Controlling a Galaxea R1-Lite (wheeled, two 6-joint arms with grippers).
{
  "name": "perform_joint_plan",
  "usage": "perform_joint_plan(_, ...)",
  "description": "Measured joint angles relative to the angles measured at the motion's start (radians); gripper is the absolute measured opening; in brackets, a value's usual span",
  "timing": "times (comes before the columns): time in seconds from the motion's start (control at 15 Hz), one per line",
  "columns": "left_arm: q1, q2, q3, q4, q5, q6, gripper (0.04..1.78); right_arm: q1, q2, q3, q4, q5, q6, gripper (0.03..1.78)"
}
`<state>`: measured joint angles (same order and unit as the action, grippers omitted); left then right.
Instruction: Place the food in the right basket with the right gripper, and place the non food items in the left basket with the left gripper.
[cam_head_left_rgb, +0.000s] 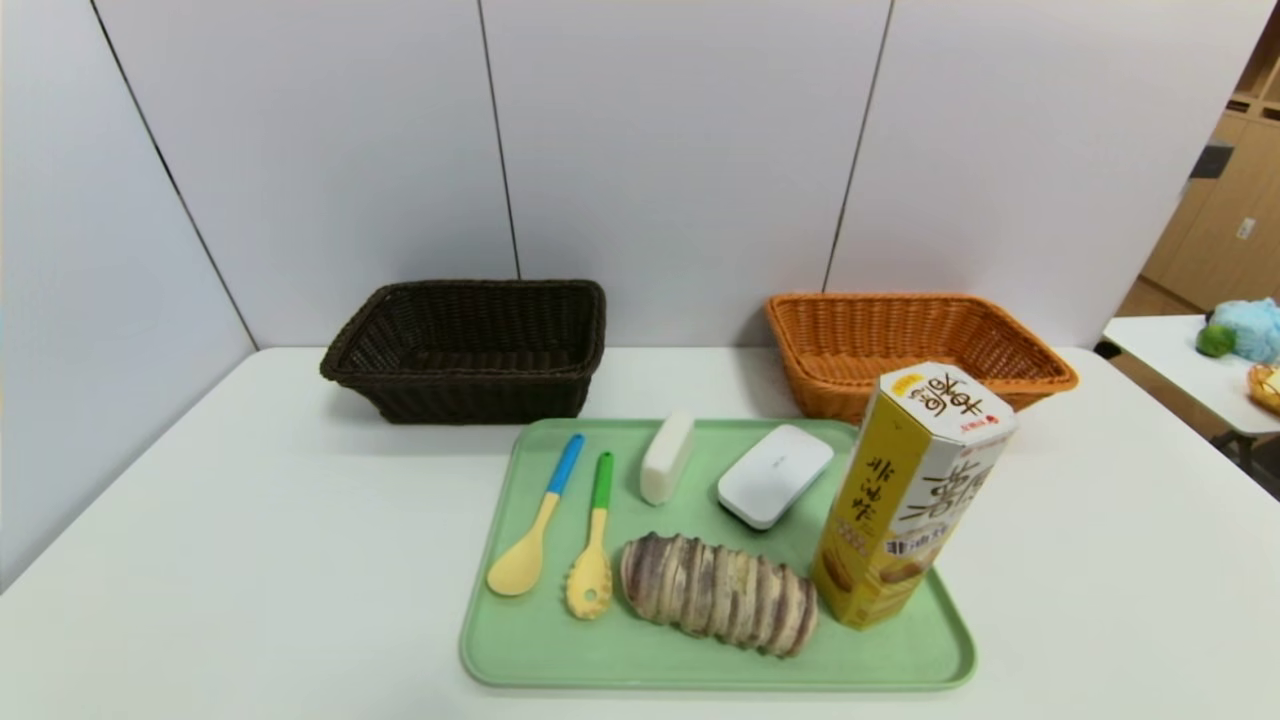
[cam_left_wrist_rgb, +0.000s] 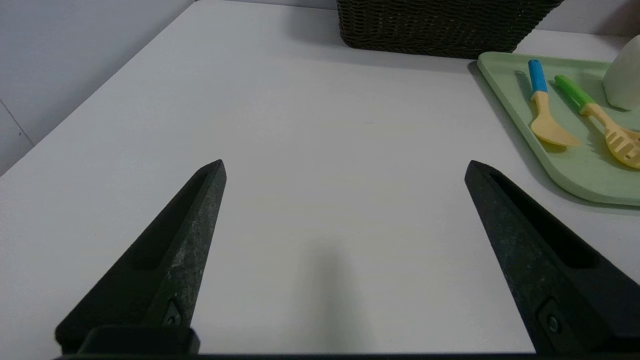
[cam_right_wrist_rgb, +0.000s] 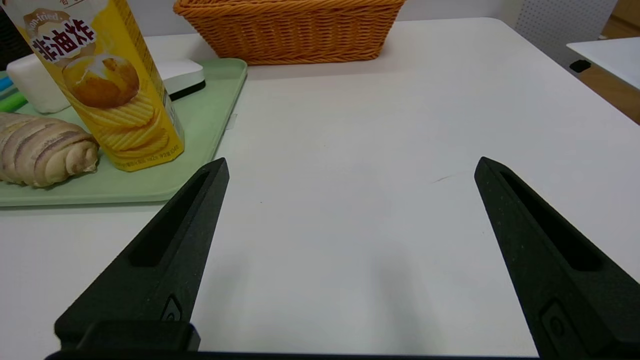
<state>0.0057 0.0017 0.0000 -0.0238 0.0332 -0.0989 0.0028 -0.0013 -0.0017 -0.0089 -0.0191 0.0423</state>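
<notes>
A green tray (cam_head_left_rgb: 520, 650) holds a blue-handled spoon (cam_head_left_rgb: 540, 525), a green-handled slotted spoon (cam_head_left_rgb: 595, 545), a white block (cam_head_left_rgb: 667, 458), a white flat box (cam_head_left_rgb: 774, 474), a striped bread loaf (cam_head_left_rgb: 718, 594) and an upright yellow chip box (cam_head_left_rgb: 910, 495). The dark basket (cam_head_left_rgb: 470, 350) stands at the back left, the orange basket (cam_head_left_rgb: 915, 345) at the back right. My left gripper (cam_left_wrist_rgb: 345, 167) is open and empty over bare table left of the tray (cam_left_wrist_rgb: 575, 175). My right gripper (cam_right_wrist_rgb: 351, 165) is open and empty over bare table right of the tray (cam_right_wrist_rgb: 200, 130). Neither shows in the head view.
The white table (cam_head_left_rgb: 200, 520) has free room on both sides of the tray. Grey wall panels close the back and left. Another table (cam_head_left_rgb: 1180, 370) with objects stands off to the far right.
</notes>
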Motion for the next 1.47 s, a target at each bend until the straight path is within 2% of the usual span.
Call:
perform_joint_plan(0.4,0.000,0.000,0.000,0.000,0.000,0.017,1.69,0.000,0.000,0.000,0.000,0.000,0.002,1.70)
perform_joint_plan(0.53,0.000,0.000,0.000,-0.006,-0.005,0.041,1.69,0.000,0.000,-0.006,-0.001,0.002,-0.015,1.70)
perform_joint_plan(0.6,0.000,0.000,-0.013,-0.015,-0.022,0.057,1.69,0.000,0.000,-0.034,0.004,0.012,-0.026,1.70)
perform_joint_plan(0.8,-0.003,0.056,-0.129,-0.014,-0.151,0.053,1.69,0.001,0.054,-0.189,0.032,0.081,-0.053,1.70)
perform_joint_plan(1.0,-0.011,0.294,-0.262,-0.104,-0.198,0.019,1.69,0.014,0.265,-0.381,0.002,0.106,-0.060,1.70)
perform_joint_plan(1.13,-0.016,0.534,-0.358,-0.243,-0.209,-0.003,1.69,0.023,0.472,-0.515,-0.082,0.114,-0.066,1.70)
perform_joint_plan(1.27,-0.019,0.780,-0.454,-0.423,-0.212,-0.003,1.69,0.037,0.695,-0.627,-0.231,0.130,-0.074,1.70)
perform_joint_plan(1.4,-0.022,1.013,-0.557,-0.626,-0.195,0.024,1.69,0.087,0.885,-0.674,-0.460,0.143,-0.081,1.70)
perform_joint_plan(1.47,-0.024,1.115,-0.605,-0.724,-0.185,0.037,1.69,0.121,0.973,-0.663,-0.609,0.148,-0.081,1.70)
